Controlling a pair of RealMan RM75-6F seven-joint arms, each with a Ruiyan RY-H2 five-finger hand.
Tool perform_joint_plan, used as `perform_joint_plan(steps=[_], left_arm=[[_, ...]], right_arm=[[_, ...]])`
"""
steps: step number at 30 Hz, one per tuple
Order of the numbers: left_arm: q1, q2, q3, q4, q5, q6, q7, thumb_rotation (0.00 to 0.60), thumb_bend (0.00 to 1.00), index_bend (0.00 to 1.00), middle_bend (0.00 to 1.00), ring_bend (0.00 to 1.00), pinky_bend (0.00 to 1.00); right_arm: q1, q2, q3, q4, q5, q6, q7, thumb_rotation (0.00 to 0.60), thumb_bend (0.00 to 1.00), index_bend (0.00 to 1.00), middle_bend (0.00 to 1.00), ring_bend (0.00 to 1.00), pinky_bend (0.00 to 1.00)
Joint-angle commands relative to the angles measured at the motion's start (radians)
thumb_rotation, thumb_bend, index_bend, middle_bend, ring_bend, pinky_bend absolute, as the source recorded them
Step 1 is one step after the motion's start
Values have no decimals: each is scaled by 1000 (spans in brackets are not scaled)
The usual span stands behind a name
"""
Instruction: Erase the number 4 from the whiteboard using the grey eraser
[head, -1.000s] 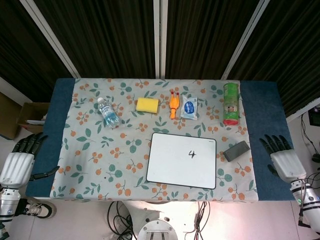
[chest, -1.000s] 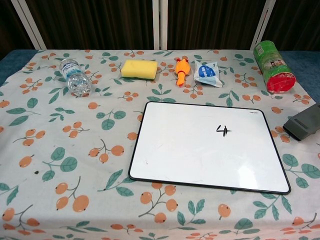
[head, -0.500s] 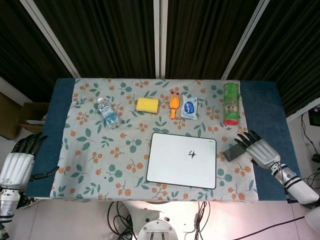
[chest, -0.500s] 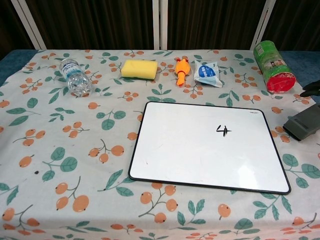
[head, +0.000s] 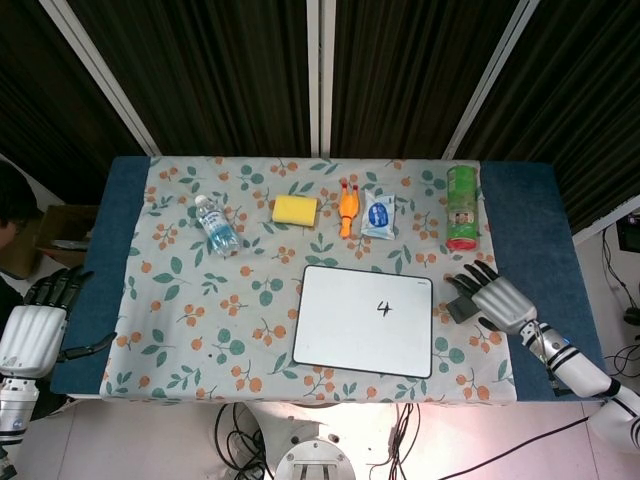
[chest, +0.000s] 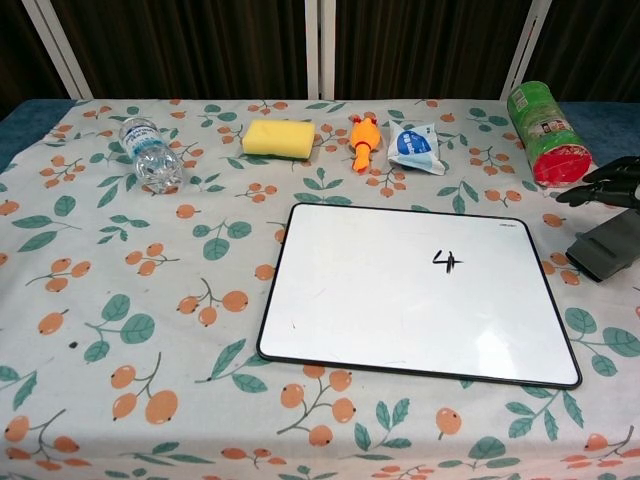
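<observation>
Nothing erased yet. Left hand (head: 32, 330) idle off the table's near left edge, fingers loosely apart, empty. Bottle (head: 215, 225), sponge (head: 295, 209), toy chicken (head: 347, 210), wipes (head: 379, 214) and can (head: 461, 207) lined up along the back. Whiteboard (head: 350, 330) lying flat at centre, 4 (head: 385, 308) intact. Eraser (head: 461, 300) just right of the board, flat on the cloth. Right hand (head: 497, 296) spread above it, holding nothing; contact unclear. Left to do: grasp, carry over, wipe.
</observation>
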Motion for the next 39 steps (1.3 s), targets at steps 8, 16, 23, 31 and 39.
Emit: perform_joint_plan(steps=[8,16,23,31,39], left_arm=[[-2,-4,0,7,-3,-5,-4,298,119,132,90,96,166],[-3,-8,0,11,-5,-8,-7,295,119,132,90,96,166],[-1,-9,1,16,-6,-8,-15,297,119,131,90,96,166],[2,-9,2,22,-5,-2,-24,296,119,132,90,96,166],[3,-9,2,24,-5,-1,-28,301,119,132,90,96,166]], right_arm=[[0,-43,-17,67,12,28,27,600,192,233,263,180,0],[-7,-73,-16,102,24,66,26,600,233,401,387,292,58],[-17,-91,-13,131,33,107,26,600,302,582,511,431,135],[-5,-61,4,48,23,190,28,600,344,716,597,524,327],[40,-1,10,-187,-8,183,-80,600,332,826,672,596,533]])
